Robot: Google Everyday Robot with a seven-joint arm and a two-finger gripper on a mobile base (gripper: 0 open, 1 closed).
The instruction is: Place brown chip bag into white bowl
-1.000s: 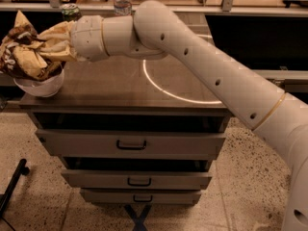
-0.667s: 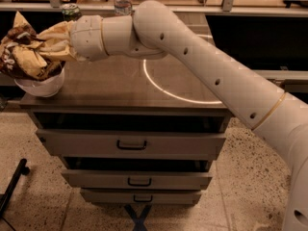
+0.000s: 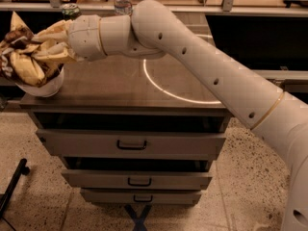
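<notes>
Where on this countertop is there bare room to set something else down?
Bare: the countertop from the white bowl rightward to its right edge, around the reflected light ring. Crowded: the front left corner, where the brown chip bag fills the bowl with the pincer at it. The arm crosses above the back and right.

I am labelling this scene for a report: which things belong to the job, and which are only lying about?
Job: brown chip bag, resting in the white bowl at the tabletop's left edge; gripper, at the bag.
Lying about: green can, water bottle, both at the back; drawers below.
</notes>
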